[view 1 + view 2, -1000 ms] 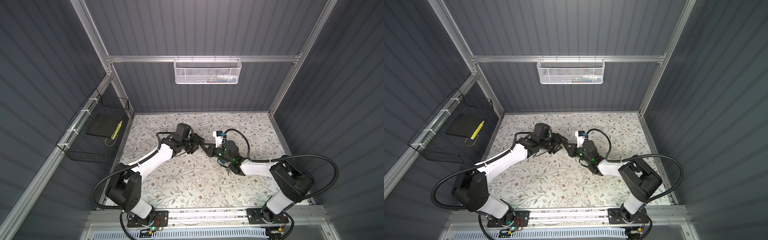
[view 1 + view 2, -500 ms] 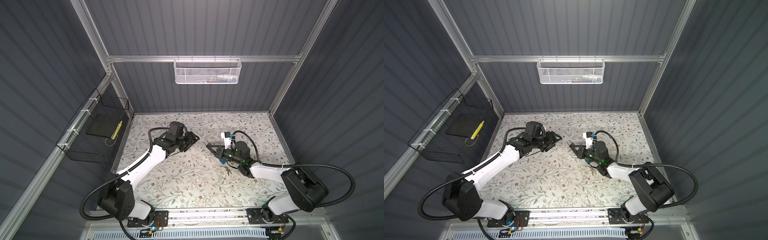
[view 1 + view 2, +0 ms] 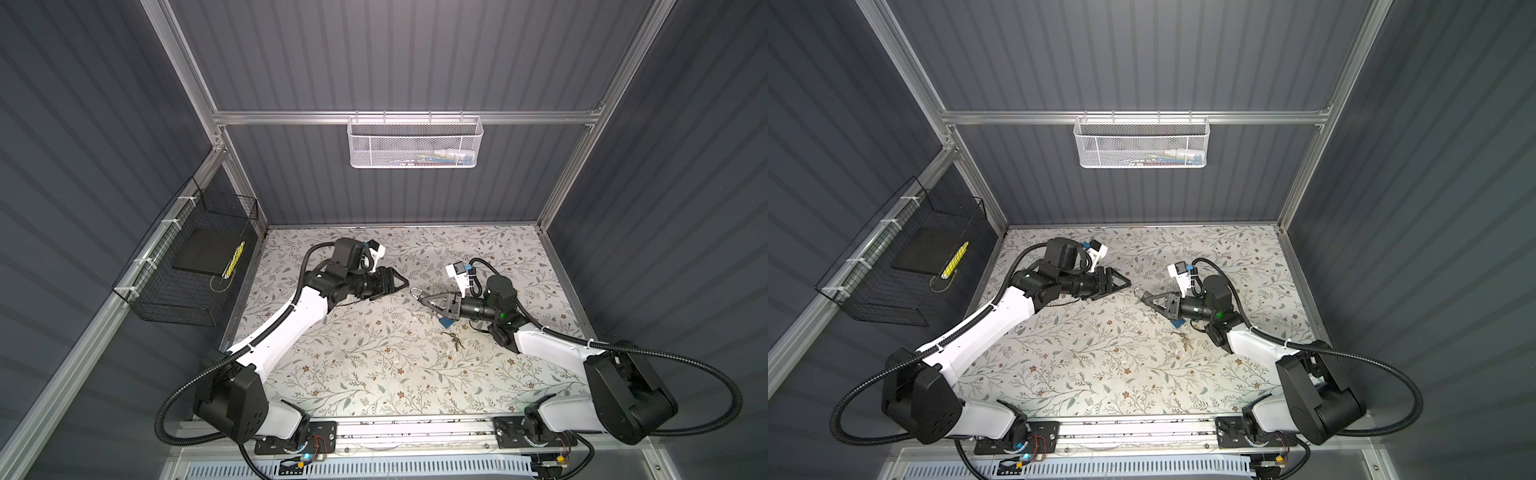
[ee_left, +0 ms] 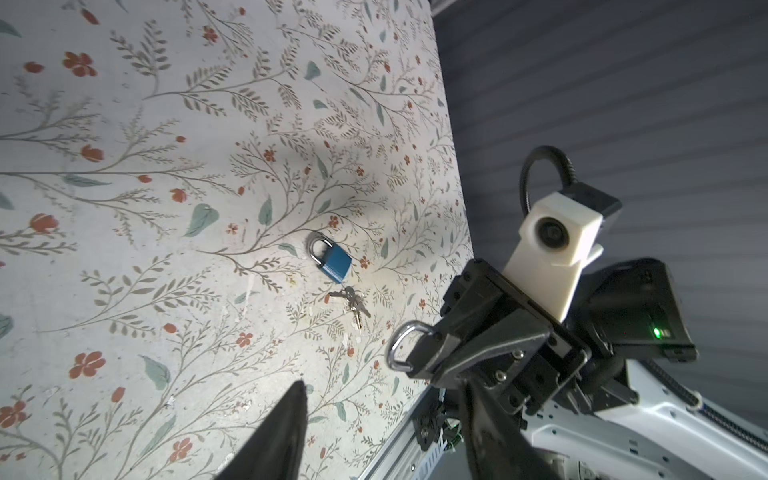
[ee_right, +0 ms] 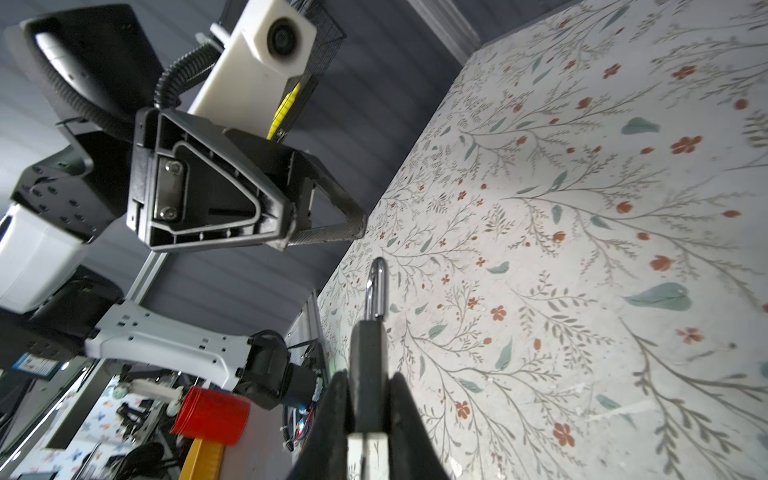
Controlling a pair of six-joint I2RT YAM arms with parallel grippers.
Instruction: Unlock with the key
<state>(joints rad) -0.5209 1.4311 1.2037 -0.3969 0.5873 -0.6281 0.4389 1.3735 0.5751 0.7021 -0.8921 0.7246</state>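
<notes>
Padlock (image 5: pixel 369 347) in right end effector (image 5: pixel 369 380)

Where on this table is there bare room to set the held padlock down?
Free: the near table between the keys and the front rail, and the far strip along the back wall. Crowded: by the right gripper holding the dark padlock, where the blue padlock lies.

White mesh basket (image 3: pixel 395 141) on back rail (image 3: pixel 291 117), black wire basket (image 3: pixel 174 307) at left, floral tabletop (image 3: pixel 365 374)
</notes>
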